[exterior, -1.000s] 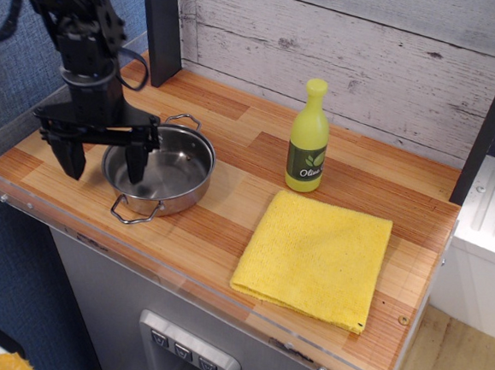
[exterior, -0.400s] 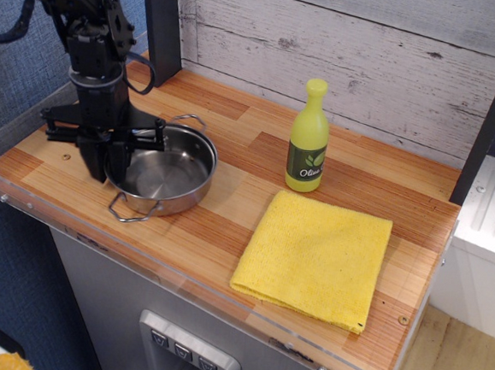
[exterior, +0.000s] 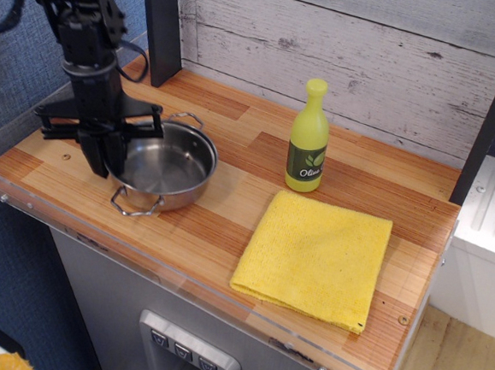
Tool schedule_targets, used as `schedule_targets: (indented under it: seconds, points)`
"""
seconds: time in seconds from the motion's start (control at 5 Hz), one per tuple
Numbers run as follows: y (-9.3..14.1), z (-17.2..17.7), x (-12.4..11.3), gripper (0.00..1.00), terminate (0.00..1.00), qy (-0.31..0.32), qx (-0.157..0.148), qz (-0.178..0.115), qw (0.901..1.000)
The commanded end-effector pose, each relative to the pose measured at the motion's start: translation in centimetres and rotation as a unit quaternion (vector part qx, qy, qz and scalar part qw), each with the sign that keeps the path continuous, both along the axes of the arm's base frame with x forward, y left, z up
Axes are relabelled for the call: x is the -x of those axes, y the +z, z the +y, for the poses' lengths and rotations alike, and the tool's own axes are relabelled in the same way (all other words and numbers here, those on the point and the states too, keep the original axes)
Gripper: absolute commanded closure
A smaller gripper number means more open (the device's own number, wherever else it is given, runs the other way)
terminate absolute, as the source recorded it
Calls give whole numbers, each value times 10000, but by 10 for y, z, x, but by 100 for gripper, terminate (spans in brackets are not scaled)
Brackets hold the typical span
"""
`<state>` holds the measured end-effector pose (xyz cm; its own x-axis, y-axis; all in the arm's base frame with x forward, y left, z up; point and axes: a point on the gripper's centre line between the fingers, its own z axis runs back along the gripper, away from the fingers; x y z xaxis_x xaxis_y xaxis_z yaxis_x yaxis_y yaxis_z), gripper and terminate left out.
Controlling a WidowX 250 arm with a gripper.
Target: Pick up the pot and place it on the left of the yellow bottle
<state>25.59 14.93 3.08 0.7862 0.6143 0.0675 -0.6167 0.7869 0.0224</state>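
Observation:
The shiny steel pot [exterior: 170, 167] with two wire loop handles sits at the left part of the wooden counter [exterior: 235, 124]. My gripper [exterior: 106, 157] comes straight down on the pot's left rim, its black fingers [exterior: 113, 153] closed together on that rim. The pot looks slightly tipped up on the gripper's side; I cannot tell whether it is off the counter. The yellow bottle [exterior: 309, 138] with a dark green label stands upright to the right of the pot, a clear gap apart.
A folded yellow cloth [exterior: 315, 257] lies flat in front of and to the right of the bottle. A black post [exterior: 161, 24] stands behind the pot. A plank wall backs the counter. A clear plastic lip [exterior: 180, 276] edges the counter's front and left.
My fingers, wide open astride the pot's left rim a second ago, have closed on the rim. The pot has shifted slightly and its front handle sits a little higher.

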Motion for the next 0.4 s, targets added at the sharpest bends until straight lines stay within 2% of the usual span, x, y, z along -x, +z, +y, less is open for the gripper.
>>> schedule_targets:
  seconds: [0.0, 0.2]
  points:
    - [35, 1, 10, 100, 0, 1806, -248, -554, 9817]
    - [44, -5, 8, 100, 0, 2760, 15, -802, 9578]
